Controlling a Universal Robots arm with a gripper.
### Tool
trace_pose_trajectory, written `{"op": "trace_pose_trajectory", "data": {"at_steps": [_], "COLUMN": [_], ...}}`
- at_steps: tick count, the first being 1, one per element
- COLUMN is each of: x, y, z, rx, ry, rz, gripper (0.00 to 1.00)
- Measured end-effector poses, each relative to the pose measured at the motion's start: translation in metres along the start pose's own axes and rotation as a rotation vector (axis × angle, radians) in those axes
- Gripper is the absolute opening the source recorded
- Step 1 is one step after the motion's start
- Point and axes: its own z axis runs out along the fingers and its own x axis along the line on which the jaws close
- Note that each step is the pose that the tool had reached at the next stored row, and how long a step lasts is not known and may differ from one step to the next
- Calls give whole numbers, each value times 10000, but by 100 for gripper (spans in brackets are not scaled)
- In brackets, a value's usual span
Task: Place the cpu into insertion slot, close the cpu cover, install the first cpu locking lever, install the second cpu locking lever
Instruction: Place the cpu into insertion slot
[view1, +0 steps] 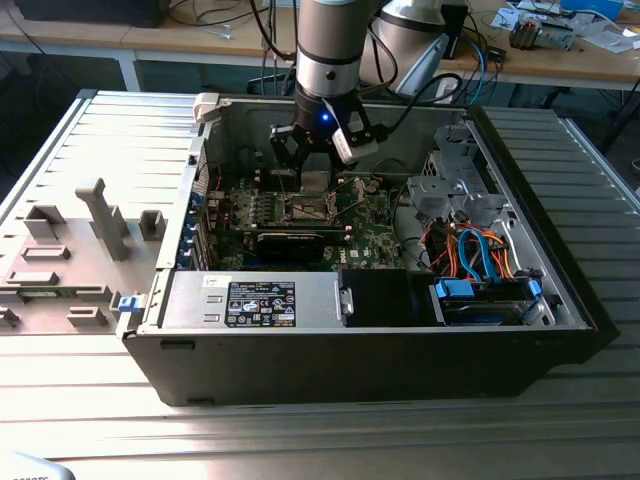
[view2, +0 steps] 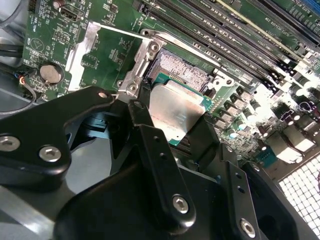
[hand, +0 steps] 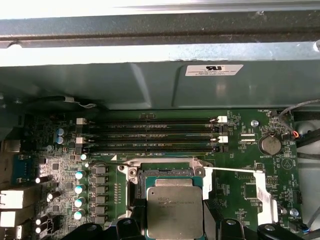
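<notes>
The cpu (view2: 176, 111), a pale metallic square plate, sits clamped between my gripper's black fingers (view2: 144, 131). My gripper (view1: 315, 178) hangs inside the open computer case, just above the green board. The insertion slot (hand: 165, 172) is a dark square recess with a silvery rim, and the cpu (hand: 175, 212) overlaps its near part. In the second wrist view, the slot's contact field (view2: 181, 70) shows uncovered just past the cpu. The cpu cover (hand: 261, 192), a silvery frame, lies flipped open beside the slot. My gripper (hand: 175, 227) is shut on the cpu.
Several empty memory sockets (hand: 150, 135) run along the far side of the slot. A long black card (view1: 290, 241) lies across the board nearer the case front. A grey power supply (view1: 260, 300) and a drive bay with blue and orange cables (view1: 480, 260) sit in the case. Grey fixtures (view1: 60, 260) stand on the table.
</notes>
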Motion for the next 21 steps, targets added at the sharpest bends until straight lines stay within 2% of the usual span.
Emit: {"op": "trace_pose_trajectory", "data": {"at_steps": [3, 5, 6, 7, 8, 14, 21], "x": [0, 0, -1, -1, -1, -1, -1], "y": [-2, -3, -3, -2, -1, 40, 41], "z": [25, 40, 44, 49, 54, 73, 74], "rx": [4, 115, 203, 374, 453, 474, 474], "ry": [0, -2, -3, -5, -6, -6, -7], "rz": [1, 5, 4, 7, 8, 7, 7], "gripper": [54, 54, 54, 54, 54, 54, 54]}}
